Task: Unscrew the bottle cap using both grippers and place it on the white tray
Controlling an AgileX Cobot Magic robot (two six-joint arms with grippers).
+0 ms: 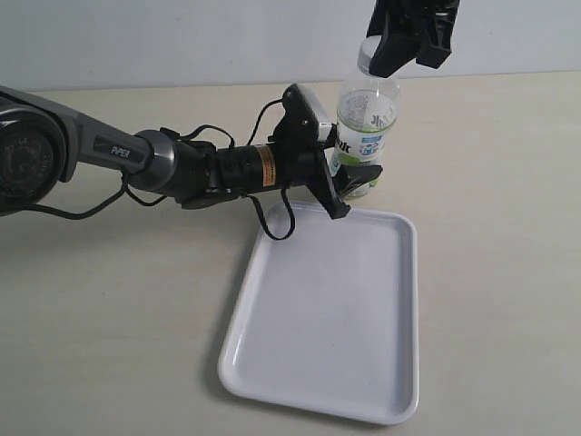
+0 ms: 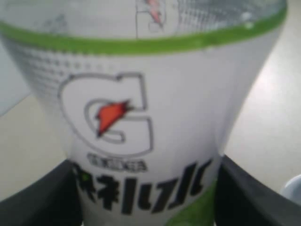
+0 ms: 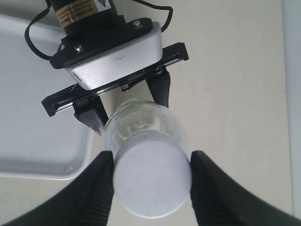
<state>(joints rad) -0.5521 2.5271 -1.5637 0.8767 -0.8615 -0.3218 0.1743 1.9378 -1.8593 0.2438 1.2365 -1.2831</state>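
Observation:
The bottle (image 1: 365, 123) stands upright just behind the far edge of the white tray (image 1: 327, 318). My left gripper (image 1: 349, 182) is shut on its labelled lower body; the label (image 2: 141, 141) fills the left wrist view between the two black fingers (image 2: 37, 197). From above, my right gripper (image 1: 386, 59) comes down over the bottle's top. In the right wrist view the white bottle cap (image 3: 151, 173) sits between the ribbed fingers (image 3: 96, 188), both pressed against its sides. The cap still sits on the neck.
The tray lies flat on the beige tabletop (image 1: 118, 318), near the front right. The left arm (image 1: 136, 154) with its cables stretches in from the left. A pale wall (image 1: 182, 36) closes the back.

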